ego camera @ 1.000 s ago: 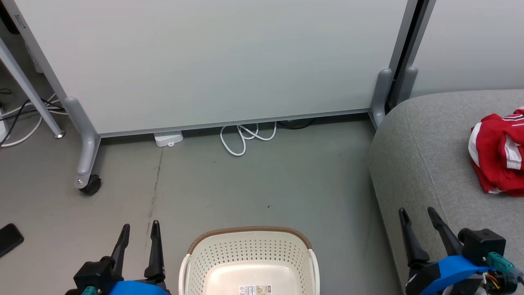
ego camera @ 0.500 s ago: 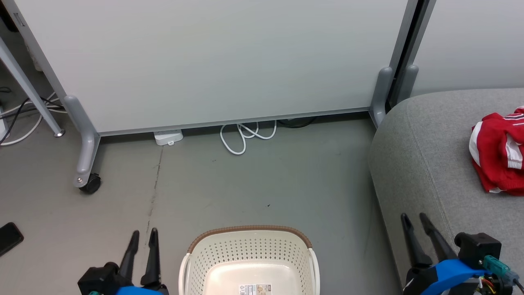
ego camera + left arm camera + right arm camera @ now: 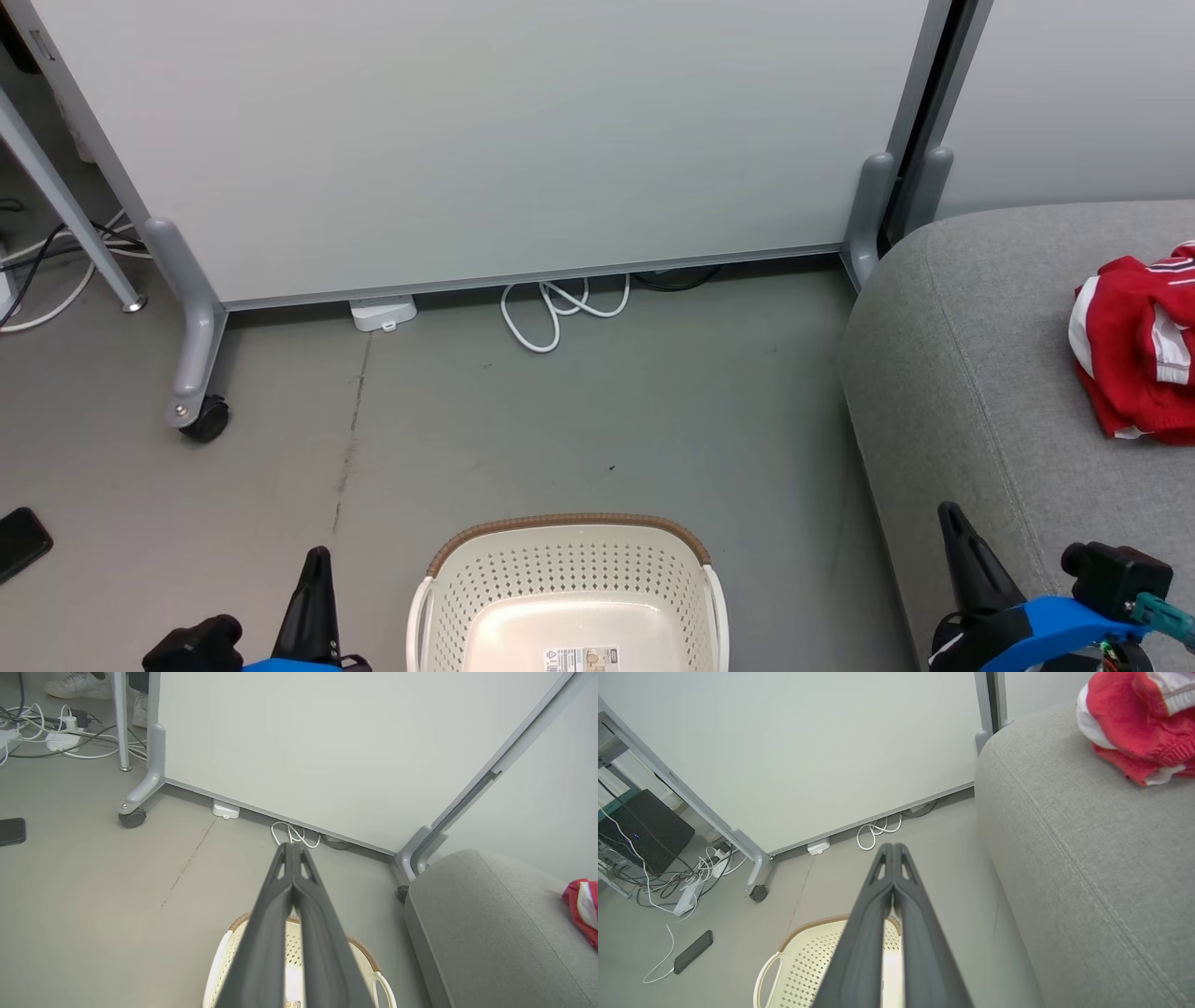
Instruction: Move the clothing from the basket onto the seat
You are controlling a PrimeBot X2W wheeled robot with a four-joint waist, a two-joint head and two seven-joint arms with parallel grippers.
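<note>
The red clothing (image 3: 1137,347) with white stripes lies bunched on the grey seat (image 3: 971,373) at the right; it also shows in the right wrist view (image 3: 1134,723) and the left wrist view (image 3: 581,903). The cream basket (image 3: 569,597) with a brown rim stands on the floor at the bottom centre, its inside bare but for a label. My left gripper (image 3: 317,565) is shut to the basket's left, holding nothing; its fingers (image 3: 292,854) meet. My right gripper (image 3: 952,518) is shut over the seat's front edge, fingers (image 3: 893,851) pressed together, holding nothing.
A wheeled white partition (image 3: 485,140) stands across the back, with a castor (image 3: 205,420) at its left foot. A white cable (image 3: 560,313) and a power block (image 3: 383,315) lie under it. A black phone (image 3: 21,543) lies on the floor at the left. A person's shoes (image 3: 79,686) show behind the partition.
Both grippers have gone from open to shut with nothing between their fingers, and both have sunk lower in the head view. Basket and clothing have not moved.
</note>
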